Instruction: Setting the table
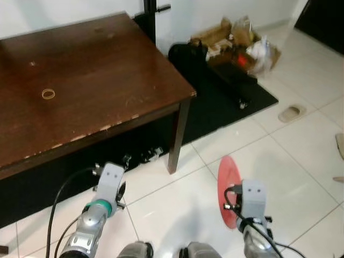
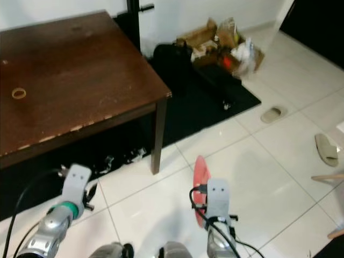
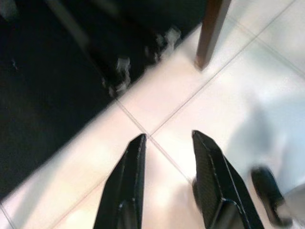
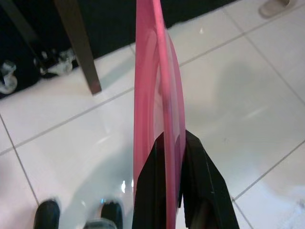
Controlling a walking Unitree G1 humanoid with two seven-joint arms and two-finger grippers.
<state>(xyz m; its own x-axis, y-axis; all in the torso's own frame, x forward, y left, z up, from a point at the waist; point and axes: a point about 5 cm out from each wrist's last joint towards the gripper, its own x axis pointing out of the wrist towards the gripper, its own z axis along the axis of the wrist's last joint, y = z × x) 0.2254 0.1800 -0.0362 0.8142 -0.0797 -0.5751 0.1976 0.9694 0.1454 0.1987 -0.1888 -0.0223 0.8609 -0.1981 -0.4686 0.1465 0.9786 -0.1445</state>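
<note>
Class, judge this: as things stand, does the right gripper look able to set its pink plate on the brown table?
Probably not yet: the right gripper holds the pink plate low over floor tiles, short of the table.

Both silver arms are held low and forward in the head views. The left gripper (image 3: 164, 143) points down at the floor, its 2 black fingers (image 3: 127, 183) parted with nothing between them. The right gripper (image 4: 171, 143) has its 2 fingers (image 4: 198, 186) clamped on the rim of a pink plate (image 1: 228, 191), held on edge (upright, thin side toward the wrist camera). The robot's 2 dark feet (image 4: 46, 212) stand below.
</note>
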